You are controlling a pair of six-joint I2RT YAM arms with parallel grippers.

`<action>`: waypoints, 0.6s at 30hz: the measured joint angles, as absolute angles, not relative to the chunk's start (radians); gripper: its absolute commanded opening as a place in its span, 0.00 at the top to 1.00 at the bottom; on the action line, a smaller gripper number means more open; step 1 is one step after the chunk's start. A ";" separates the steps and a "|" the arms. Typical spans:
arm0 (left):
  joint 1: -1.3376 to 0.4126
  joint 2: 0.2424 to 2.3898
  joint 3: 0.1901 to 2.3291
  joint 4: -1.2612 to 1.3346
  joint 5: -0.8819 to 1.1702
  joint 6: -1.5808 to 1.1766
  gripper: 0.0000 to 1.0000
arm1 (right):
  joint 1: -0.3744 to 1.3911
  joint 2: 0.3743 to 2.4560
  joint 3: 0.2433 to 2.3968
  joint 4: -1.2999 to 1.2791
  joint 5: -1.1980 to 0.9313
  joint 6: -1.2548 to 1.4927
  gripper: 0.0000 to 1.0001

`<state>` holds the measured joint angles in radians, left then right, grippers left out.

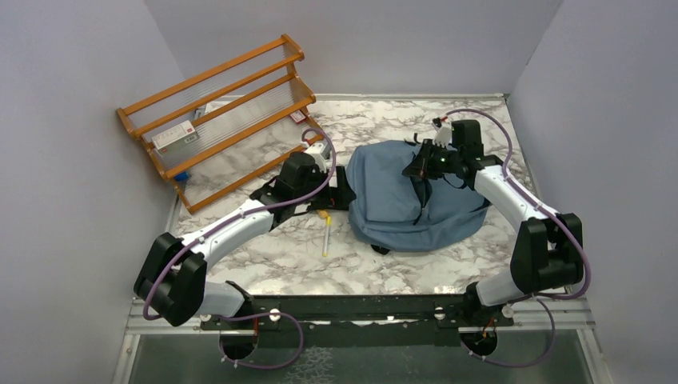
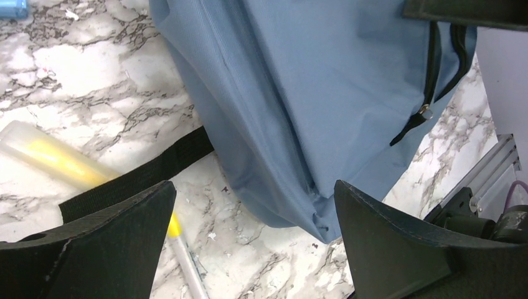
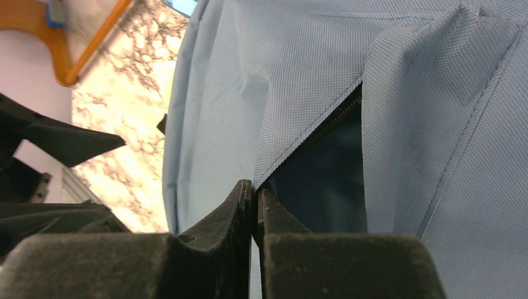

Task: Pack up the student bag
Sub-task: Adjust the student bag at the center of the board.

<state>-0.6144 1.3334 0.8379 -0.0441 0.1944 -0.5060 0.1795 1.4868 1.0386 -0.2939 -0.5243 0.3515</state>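
Top external view is showing the student bag [image 1: 416, 200] lying slumped on the marble desk [image 1: 272, 256], right of centre, between the two arms. The right gripper [image 1: 422, 166] is reaching over the bag's top. In the right wrist view it is pinching the fabric edge beside the zipper, its fingers squeezed nearly together. That hold seems to be lifting the flap so the mouth is gaping and the dark lining [image 3: 324, 168] is showing. The left gripper [image 2: 253, 187] is hovering just beside the bag's lower corner, spread wide with nothing in it, above a black strap [image 2: 143, 171] and a yellow pen [image 2: 56, 159] lying on the desk. It is probably lining up to collect the pen for packing. A wooden rack [image 1: 216, 112] is standing at the back left.
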 measured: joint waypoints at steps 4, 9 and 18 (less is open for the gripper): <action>-0.614 1.333 0.818 -0.047 0.194 -0.509 0.01 | 0.159 1.487 1.035 -0.279 -0.571 0.394 0.93; -0.614 1.333 0.810 -0.047 0.194 -0.509 0.02 | 0.149 1.483 1.029 -0.285 -0.548 0.411 0.93; -0.614 1.333 0.809 -0.051 0.188 -0.509 0.02 | 0.144 1.447 1.023 -0.307 -0.482 0.395 0.76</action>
